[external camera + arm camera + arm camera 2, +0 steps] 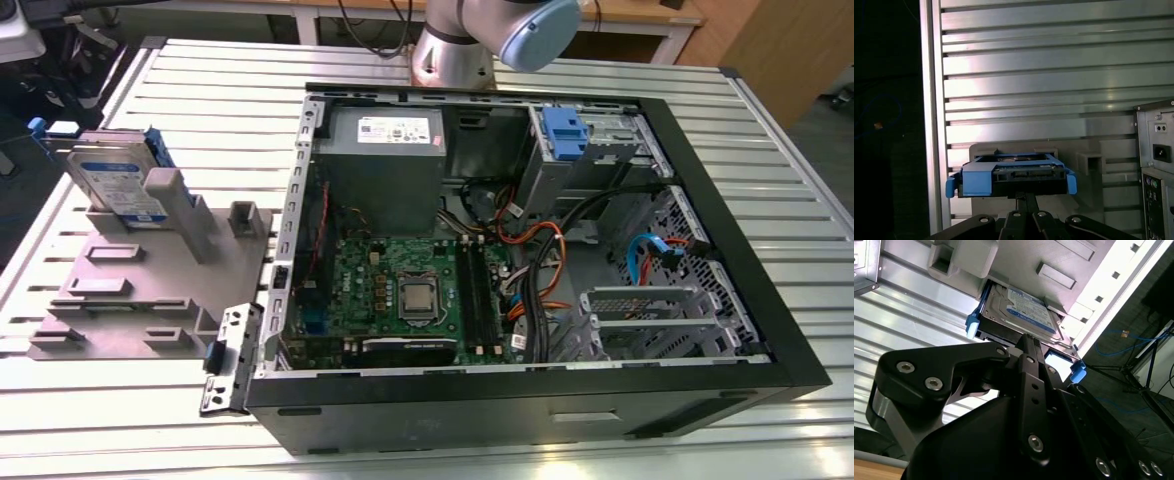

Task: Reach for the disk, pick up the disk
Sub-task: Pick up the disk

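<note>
Disk (pixel 114 180) stands on edge in the grey fixture (pixel 134 280) on the tabletop (pixel 134 430), upper left of the exterior view. My tool (pixel 1026 202) points at its top end, bottom centre of the first wrist view. It's closed, with nothing in it. The danger: an off-centre approach clips a blue rail (pixel 974 182), and the disk tips or jams in its slot.

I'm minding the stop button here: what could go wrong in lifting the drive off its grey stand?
The disk stands on edge against a post of the grey fixture; a skewed pull could wedge or topple it.
Its blue rails stick out; a grip on that plastic might slip.
The open case sits close; a wide swing could clip it.
</note>
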Action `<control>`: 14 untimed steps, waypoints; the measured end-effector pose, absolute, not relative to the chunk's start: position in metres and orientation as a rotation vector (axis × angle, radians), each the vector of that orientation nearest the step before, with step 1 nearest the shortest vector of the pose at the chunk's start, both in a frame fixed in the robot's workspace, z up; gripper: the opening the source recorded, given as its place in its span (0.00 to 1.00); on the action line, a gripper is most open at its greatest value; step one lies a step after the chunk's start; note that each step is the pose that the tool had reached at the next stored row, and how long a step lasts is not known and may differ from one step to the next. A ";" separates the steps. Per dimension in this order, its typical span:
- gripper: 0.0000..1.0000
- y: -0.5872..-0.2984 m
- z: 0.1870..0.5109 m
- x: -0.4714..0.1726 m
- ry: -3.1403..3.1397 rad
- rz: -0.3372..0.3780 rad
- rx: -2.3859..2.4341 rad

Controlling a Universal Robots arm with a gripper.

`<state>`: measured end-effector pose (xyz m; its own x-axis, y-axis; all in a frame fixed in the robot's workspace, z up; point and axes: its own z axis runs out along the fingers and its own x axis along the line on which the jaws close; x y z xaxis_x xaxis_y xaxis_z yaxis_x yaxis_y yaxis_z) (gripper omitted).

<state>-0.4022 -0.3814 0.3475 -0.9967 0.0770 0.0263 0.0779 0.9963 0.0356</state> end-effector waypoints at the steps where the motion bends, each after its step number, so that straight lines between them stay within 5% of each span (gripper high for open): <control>1: 0.11 -0.381 0.348 -0.402 -3.114 -0.057 -0.121; 14: 0.11 -0.381 0.348 -0.402 -3.111 -0.054 0.120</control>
